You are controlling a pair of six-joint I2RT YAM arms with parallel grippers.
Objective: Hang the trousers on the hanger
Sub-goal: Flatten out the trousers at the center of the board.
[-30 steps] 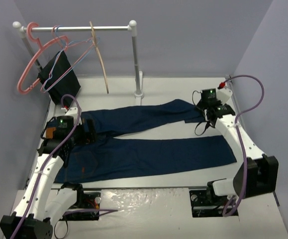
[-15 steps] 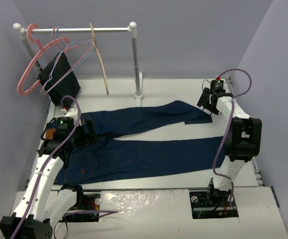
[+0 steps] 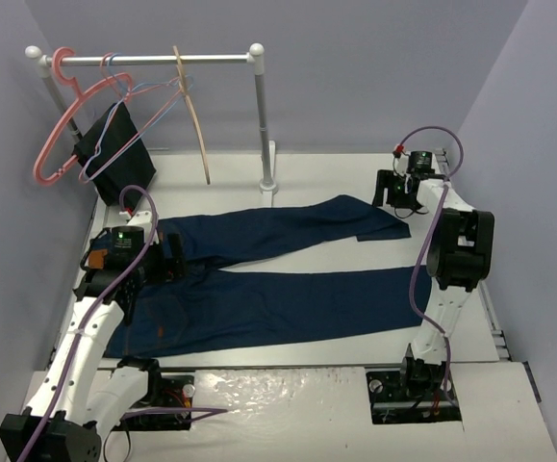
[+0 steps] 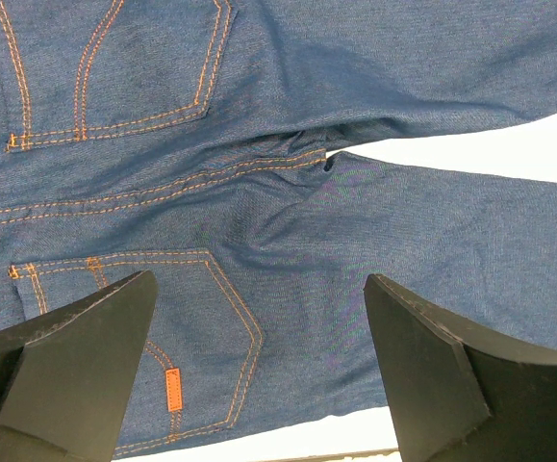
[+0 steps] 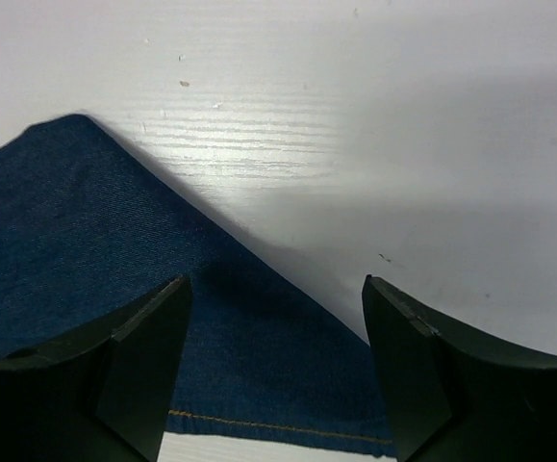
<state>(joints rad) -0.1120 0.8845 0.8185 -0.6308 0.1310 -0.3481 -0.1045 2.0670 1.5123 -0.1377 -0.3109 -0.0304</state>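
- Shows the trousers (image 3: 288, 279) spread flat on the white table (image 3: 336, 173), on the near side of the rack post (image 3: 262, 115), waist to its left and both legs running past it to the right.
- Puts the left gripper (image 3: 169, 258) left of the post and nearer the camera, over the seat of the trousers.
- From the left wrist, finds that gripper (image 4: 259, 284) with jaws spread wide and nothing between them, the crotch seam and an orange-stitched back pocket of the trousers (image 4: 355, 221) lying in the gap below; cannot tell whether the tips touch the denim.
- Puts the right gripper (image 3: 396, 200) well to the right of the post, just beyond the cuff of the far leg.
- From the right wrist, finds that gripper (image 5: 275, 284) parted and empty, the denim of the trousers (image 5: 86, 250) running from under its left finger across the gap and the cuff corner reaching the other.
- Leaves the hanger (image 3: 197, 115) on the rail (image 3: 153, 58) just left of the post, apart from both grippers.
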